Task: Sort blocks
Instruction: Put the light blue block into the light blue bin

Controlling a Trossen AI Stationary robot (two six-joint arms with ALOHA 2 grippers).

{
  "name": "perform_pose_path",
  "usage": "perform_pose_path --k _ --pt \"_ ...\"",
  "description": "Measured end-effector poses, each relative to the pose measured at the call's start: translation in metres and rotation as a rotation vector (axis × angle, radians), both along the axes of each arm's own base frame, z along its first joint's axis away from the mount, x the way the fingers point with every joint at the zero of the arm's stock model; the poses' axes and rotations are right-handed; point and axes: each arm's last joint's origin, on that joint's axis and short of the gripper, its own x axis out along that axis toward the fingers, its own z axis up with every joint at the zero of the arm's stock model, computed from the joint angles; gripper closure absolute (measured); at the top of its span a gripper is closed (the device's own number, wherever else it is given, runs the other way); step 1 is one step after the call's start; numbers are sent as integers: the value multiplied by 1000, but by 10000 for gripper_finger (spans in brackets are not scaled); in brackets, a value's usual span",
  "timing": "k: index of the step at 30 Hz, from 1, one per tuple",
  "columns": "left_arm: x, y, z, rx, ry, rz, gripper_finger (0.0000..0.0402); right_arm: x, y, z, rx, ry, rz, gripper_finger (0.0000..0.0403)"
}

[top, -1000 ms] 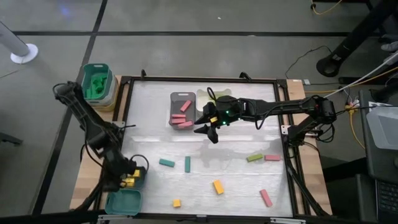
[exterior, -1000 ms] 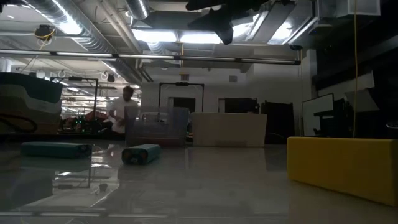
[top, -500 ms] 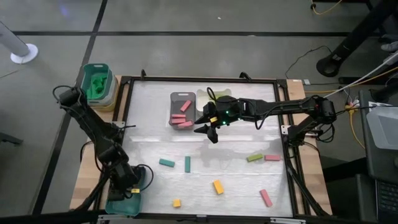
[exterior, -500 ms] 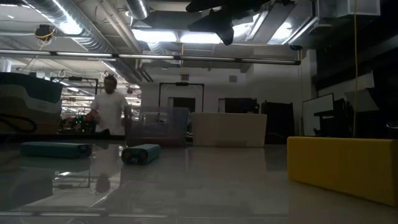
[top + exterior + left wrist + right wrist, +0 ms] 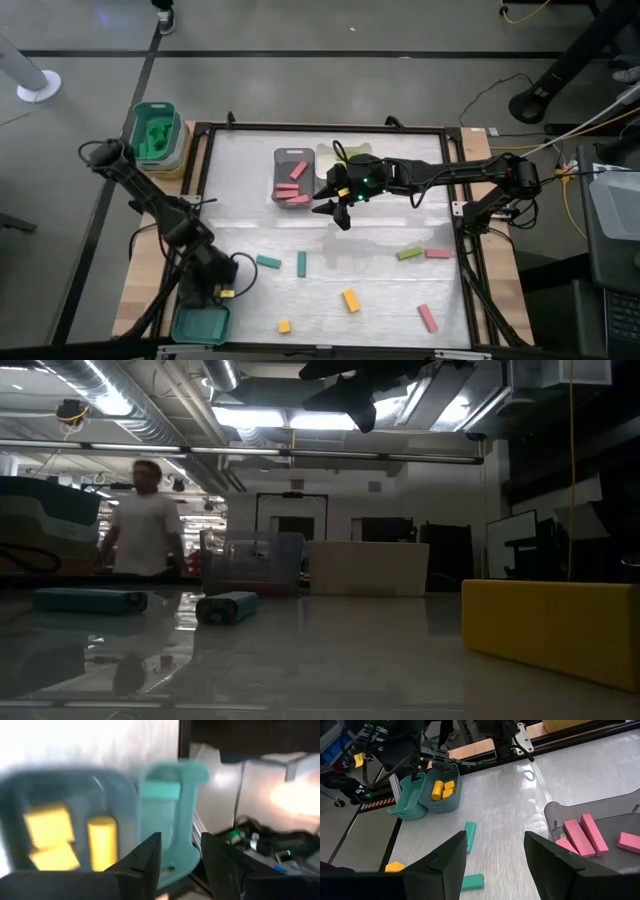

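My left gripper (image 5: 222,290) sits lower left of the high view, fingers apart w/ nothing between them, right over the teal tray (image 5: 441,795) w/ yellow blocks (image 5: 443,788) in it. Looks like a drop-off step is done; next I'd go for a loose block on the table, e.g. the teal bar just right of the trays. My right gripper (image 5: 335,209) hangs open by the grey tray (image 5: 292,158) holding pink bars (image 5: 291,190). Blocks: short plain bars, some teal, green.

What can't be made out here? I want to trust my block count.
- Green tray, high view: blocks inside merge together, too small to count.
- Yellow blocks, left wrist view: blurred, outlines run together.
- Pink blocks, right wrist view: tray cut off by the frame edge.
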Motion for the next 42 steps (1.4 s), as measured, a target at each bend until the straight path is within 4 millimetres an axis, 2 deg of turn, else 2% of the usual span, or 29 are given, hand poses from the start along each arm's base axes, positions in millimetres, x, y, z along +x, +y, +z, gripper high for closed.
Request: perform_pose_path --k 6,10,14,20,28,34,42 --pt "18 22 0 127 -206 17 275 0 0 0 0 0 0 205" --pt "30 37 0 364 -401 48 275 0 0 0 0 0 0 205" --pt "38 50 0 584 -506 107 274 0 0 0 0 0 0 205" --pt "50 59 -10 603 -448 116 274 0 0 0 0 0 0 205" --pt "75 56 -44 608 -385 -24 274 0 0 0 0 0 0 205" --pt "82 54 -68 598 -285 -93 274 0 0 0 0 0 0 205" --pt "87 52 -91 633 -225 -188 274 0 0 -1 0 7 0 205"
